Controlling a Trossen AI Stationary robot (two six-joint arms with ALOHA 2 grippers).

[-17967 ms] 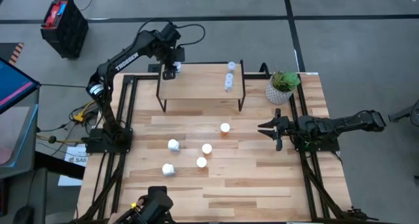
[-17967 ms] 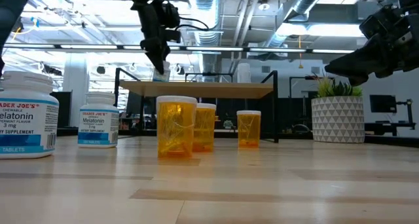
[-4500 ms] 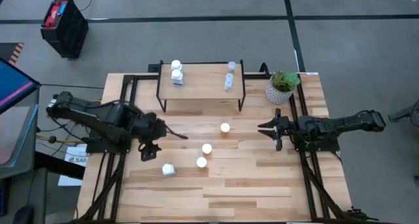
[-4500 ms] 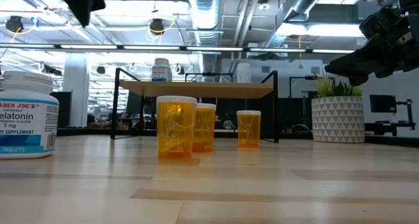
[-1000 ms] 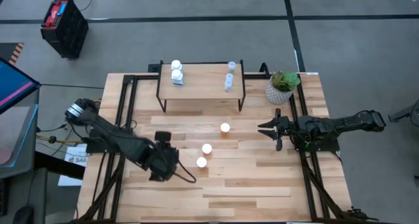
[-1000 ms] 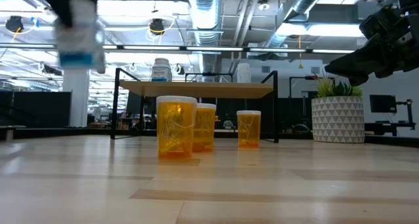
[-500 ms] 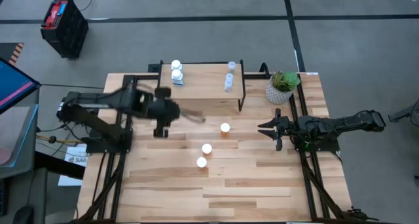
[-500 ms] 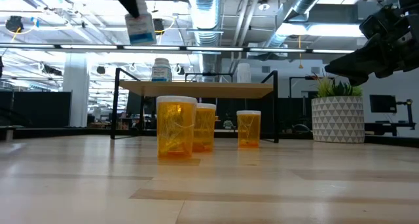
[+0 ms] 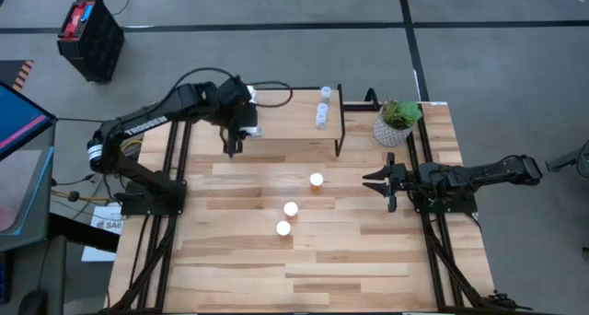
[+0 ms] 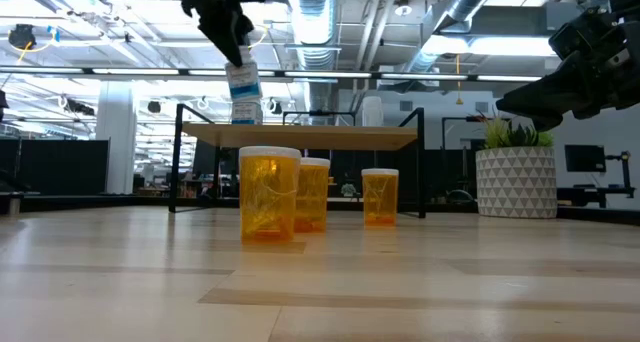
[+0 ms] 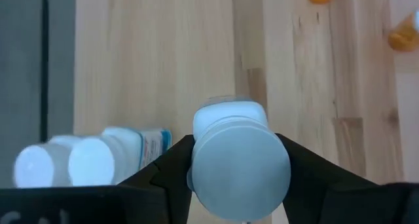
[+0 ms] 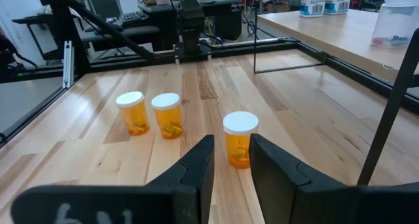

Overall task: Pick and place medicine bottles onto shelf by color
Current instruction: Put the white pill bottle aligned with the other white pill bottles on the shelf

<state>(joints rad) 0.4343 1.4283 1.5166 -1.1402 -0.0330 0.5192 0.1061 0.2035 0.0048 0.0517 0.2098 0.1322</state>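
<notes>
My left gripper (image 10: 235, 54) is shut on a white medicine bottle (image 10: 242, 84) with blue marks, above the left end of the shelf (image 9: 287, 131). Two more white bottles (image 11: 97, 160) stand on that end, and three clear bottles (image 9: 322, 108) stand on the shelf's right part. Three orange bottles with white caps (image 9: 291, 209) stand on the table in front of the shelf. My right gripper (image 9: 371, 181) waits level at the table's right side, open by a narrow gap, with nothing in it. My left gripper pinches the white bottle's cap end (image 11: 240, 165) between its two fingers (image 11: 298, 165), one on each side. The fingers come from above, slanting down. The bottle hangs below them, slightly tilted, its bottom down and clear of the shelf top.
A potted green plant (image 9: 398, 120) stands at the far right of the table, beside the shelf. A black crate (image 9: 90, 37) sits on the floor beyond the table's far left corner. Bare wood lies in the table's near half.
My left gripper has carried the white bottle from the table's near left part toward the far edge and upward. It now holds the bottle above the shelf's left end. The bottle has stayed in the grip and clear of the table since I lifted it.
</notes>
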